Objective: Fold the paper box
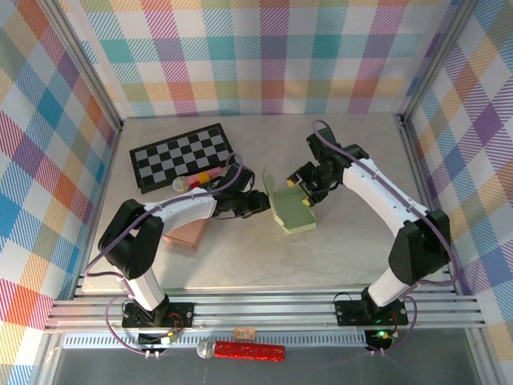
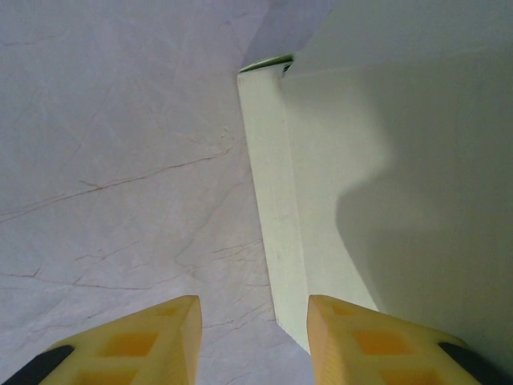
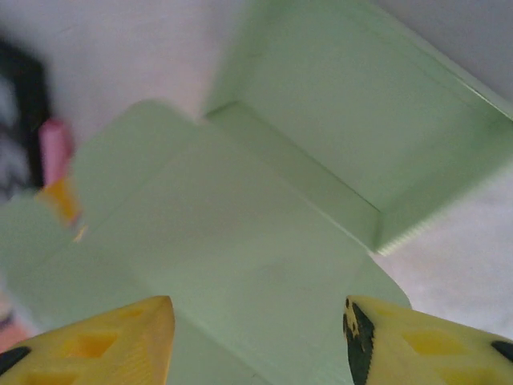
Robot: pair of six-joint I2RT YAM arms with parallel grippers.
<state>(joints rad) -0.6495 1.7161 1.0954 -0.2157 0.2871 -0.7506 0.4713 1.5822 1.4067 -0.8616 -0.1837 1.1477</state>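
The pale green paper box lies open at the table's middle, with a flap standing up on its left side. My left gripper sits low at the box's left side. In the left wrist view it is open, its yellow fingers astride the corner of the box's wall without touching it. My right gripper hovers over the box's far end. In the right wrist view it is open above the flat lid panel, and the box's tray lies beyond.
A checkerboard lies at the back left, with a toy microphone at its near edge. A copper-pink box rests under the left arm. A red glitter microphone lies below the front rail. Patterned walls enclose the table.
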